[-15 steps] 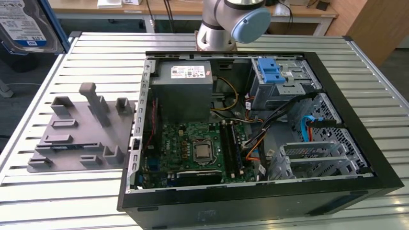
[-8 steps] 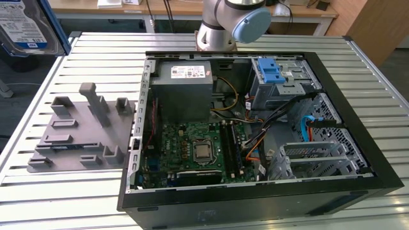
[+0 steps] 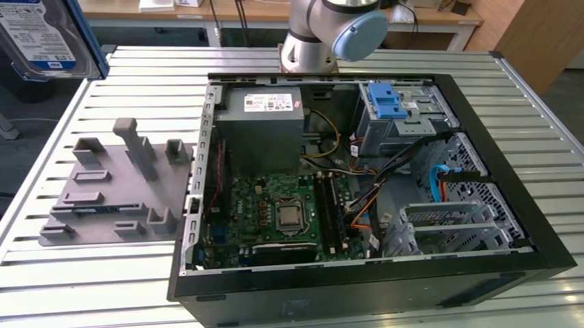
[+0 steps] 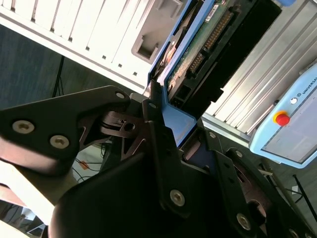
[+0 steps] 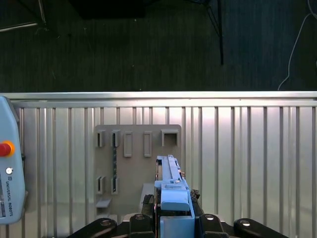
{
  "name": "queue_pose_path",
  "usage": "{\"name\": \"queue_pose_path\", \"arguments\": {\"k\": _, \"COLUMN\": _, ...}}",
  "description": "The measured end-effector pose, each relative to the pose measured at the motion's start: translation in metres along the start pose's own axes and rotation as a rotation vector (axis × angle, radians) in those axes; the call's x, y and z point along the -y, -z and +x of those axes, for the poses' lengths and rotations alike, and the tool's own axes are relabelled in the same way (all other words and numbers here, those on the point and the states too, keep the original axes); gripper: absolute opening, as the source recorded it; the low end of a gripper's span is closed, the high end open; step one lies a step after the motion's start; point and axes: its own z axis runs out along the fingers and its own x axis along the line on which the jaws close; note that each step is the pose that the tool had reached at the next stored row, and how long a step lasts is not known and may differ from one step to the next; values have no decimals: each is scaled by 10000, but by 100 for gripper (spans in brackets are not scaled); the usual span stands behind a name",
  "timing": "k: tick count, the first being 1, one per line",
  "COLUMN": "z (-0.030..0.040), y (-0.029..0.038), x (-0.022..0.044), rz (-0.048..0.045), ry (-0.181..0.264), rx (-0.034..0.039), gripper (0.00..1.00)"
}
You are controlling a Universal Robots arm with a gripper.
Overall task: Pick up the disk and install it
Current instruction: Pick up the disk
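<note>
The disk [image 3: 44,33] hangs in the air at the upper corner of the exterior view's left, above the slatted table, its blue-and-white label and a blue side rail showing. In the second wrist view my gripper [image 4: 173,124] is shut on the disk [image 4: 198,47], whose green circuit board and connector face the camera; a black finger [image 4: 158,144] presses on the blue rail. The first wrist view shows the disk [image 5: 169,181] edge-on, held between the black fingers of my gripper [image 5: 171,210], high over the grey holder plate [image 5: 133,163].
An open computer case [image 3: 365,287] lies on the table with its motherboard [image 3: 283,212], grey power-supply box [image 3: 264,130] and metal drive cage with a blue latch [image 3: 392,106]. The arm's base [image 3: 319,41] stands behind it. A teach pendant [image 5: 10,168] lies on the slats.
</note>
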Motion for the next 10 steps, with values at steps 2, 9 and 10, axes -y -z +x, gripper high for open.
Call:
{"name": "queue_pose_path", "arguments": {"k": 2, "z": 0, "y": 0, "x": 21, "rz": 0, "ry": 1, "rx": 0, "gripper": 36}}
{"name": "queue_pose_path", "arguments": {"k": 9, "z": -2, "y": -1, "x": 84, "rz": 0, "ry": 0, "rx": 0, "gripper": 36}}
{"name": "queue_pose_path", "arguments": {"k": 10, "z": -2, "y": -1, "x": 91, "rz": -1, "ry": 0, "rx": 0, "gripper": 36}}
